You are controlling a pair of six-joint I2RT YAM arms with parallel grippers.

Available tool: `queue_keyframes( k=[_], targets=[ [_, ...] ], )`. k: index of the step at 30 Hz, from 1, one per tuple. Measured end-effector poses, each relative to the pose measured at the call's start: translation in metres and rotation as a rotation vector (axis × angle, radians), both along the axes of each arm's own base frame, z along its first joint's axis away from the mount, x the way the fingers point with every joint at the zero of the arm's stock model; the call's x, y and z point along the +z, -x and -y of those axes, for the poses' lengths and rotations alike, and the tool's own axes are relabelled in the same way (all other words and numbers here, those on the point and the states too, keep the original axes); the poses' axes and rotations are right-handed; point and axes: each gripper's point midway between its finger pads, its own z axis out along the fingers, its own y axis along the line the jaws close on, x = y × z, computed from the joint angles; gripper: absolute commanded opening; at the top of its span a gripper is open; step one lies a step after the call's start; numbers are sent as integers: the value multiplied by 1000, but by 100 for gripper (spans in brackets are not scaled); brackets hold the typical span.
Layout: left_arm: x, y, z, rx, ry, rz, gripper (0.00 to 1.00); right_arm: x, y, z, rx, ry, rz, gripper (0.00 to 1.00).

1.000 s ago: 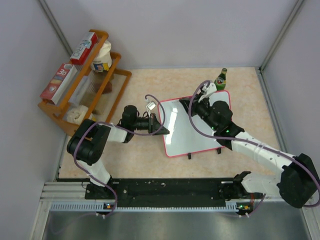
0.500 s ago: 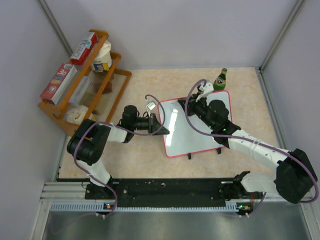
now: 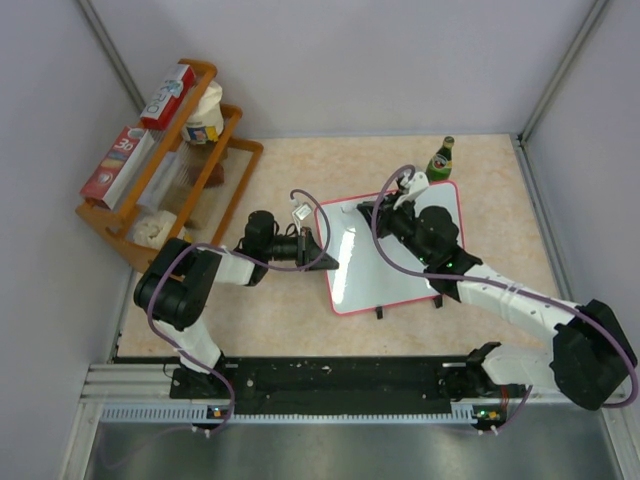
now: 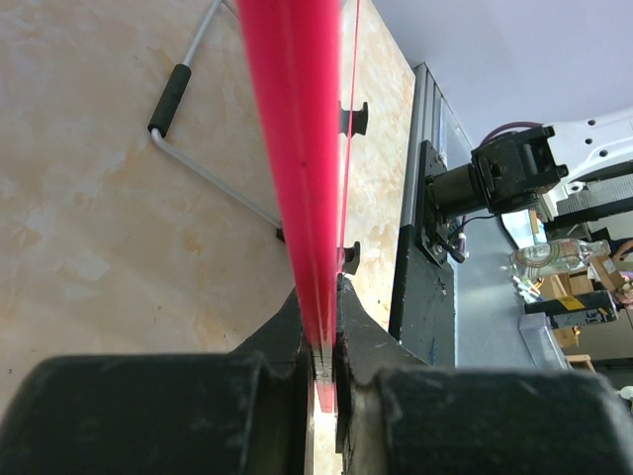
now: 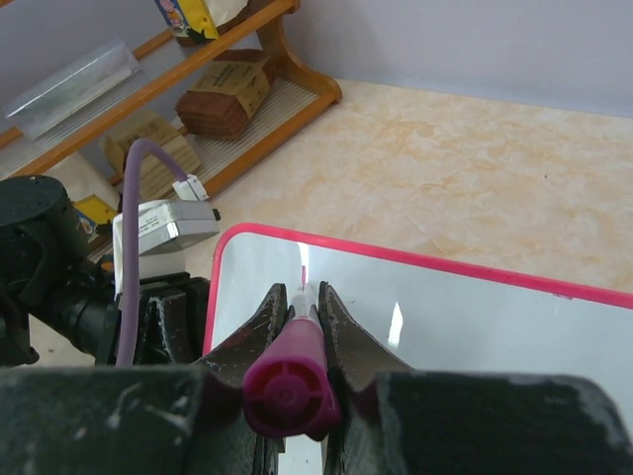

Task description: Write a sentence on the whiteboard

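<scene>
Behind the whiteboard (image 3: 372,272) stands a green bottle (image 3: 441,158); left fingers (image 3: 318,247) pinch the board's rim, right fingers (image 3: 371,209) clamp a marker (image 5: 292,381).

**Top view, upper left:** on the wooden rack (image 3: 243,146), the lower red box (image 3: 113,166) carries white print. Its largest figures appear to read "30"; the rest is too small to make out. The red-and-white box (image 3: 168,95) above it bears coloured print, not legible.

**Top view, upper centre-right:** the green bottle (image 3: 440,159) has a label, unreadable.

**Right wrist view:** the whiteboard (image 5: 475,327) shows one short pink mark (image 5: 303,277) just beyond the tip of the marker (image 5: 290,381), forming no readable letter. The print on the yellow-labelled pack (image 5: 183,13) at the top edge is illegible.

**Left wrist view:** nothing legible.
</scene>
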Motion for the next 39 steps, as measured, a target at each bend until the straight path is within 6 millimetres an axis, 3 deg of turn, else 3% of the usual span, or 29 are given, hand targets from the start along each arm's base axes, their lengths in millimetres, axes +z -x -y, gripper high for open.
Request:
queue_keyframes(
  k=[25,33,39],
  targets=[
    [0,1,0,-3,-1,-4,0,-19,21,13,8,-16,-35,0],
    [0,1,0,-5,-1,2,0,-3,28,14,16,-65,-34,0],
    [0,1,0,-6,-1,2,0,23,22,9,19,-92,0,0]
  ],
)
